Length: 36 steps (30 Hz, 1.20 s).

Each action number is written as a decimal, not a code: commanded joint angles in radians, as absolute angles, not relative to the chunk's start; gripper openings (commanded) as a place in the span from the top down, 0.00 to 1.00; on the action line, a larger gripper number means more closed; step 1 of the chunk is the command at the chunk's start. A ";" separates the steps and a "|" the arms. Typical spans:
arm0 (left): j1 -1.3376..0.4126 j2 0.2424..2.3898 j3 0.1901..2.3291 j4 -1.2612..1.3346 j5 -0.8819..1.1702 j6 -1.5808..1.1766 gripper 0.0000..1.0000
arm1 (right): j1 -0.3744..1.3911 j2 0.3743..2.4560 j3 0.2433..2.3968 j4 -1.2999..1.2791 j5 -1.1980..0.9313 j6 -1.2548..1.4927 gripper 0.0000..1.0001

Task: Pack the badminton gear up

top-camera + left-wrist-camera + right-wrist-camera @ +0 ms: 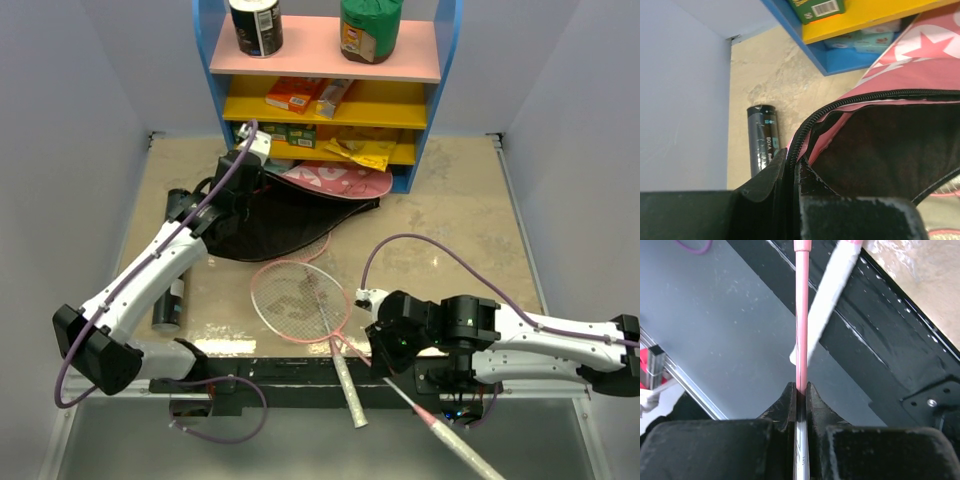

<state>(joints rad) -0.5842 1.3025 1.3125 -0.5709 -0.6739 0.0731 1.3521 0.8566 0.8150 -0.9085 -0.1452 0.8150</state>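
Note:
The pink racket bag (335, 181) lies open at the back by the shelf, its black lining (285, 220) showing. My left gripper (243, 176) is shut on the bag's zipper edge (805, 131), the fingers (771, 172) pinching it. The long black tube (172, 290) lies on the table left of the bag; it also shows in the left wrist view (761, 137). One pink racket (298, 298) lies flat, its white handle (349, 395) over the front edge. My right gripper (379, 357) is shut on the second racket's thin pink shaft (801, 340). No shuttlecocks show.
The blue-yellow shelf unit (425, 110) stands at the back with boxes and packets, and two jars (256, 25) on top. Grey walls close both sides. A black rail (290, 368) runs along the table's front edge.

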 commanded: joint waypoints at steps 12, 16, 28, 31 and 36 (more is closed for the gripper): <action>-0.505 1.204 1.203 -0.612 -0.502 -0.049 1.00 | 1.356 0.801 0.937 -0.994 0.037 0.844 1.00; -0.506 1.146 1.152 -0.629 -0.396 -0.075 1.00 | 1.355 0.871 0.922 -0.888 0.070 0.857 1.00; -0.589 1.048 1.071 -0.660 -0.259 -0.098 1.00 | 1.206 1.252 0.971 -0.592 0.221 0.876 1.00; -0.655 1.043 1.039 -0.657 -0.275 -0.112 1.00 | 1.116 1.310 0.973 -0.496 0.207 0.859 1.00; -0.727 1.028 0.990 -0.629 -0.230 -0.159 1.00 | 1.013 1.410 0.990 -0.413 0.204 0.876 1.00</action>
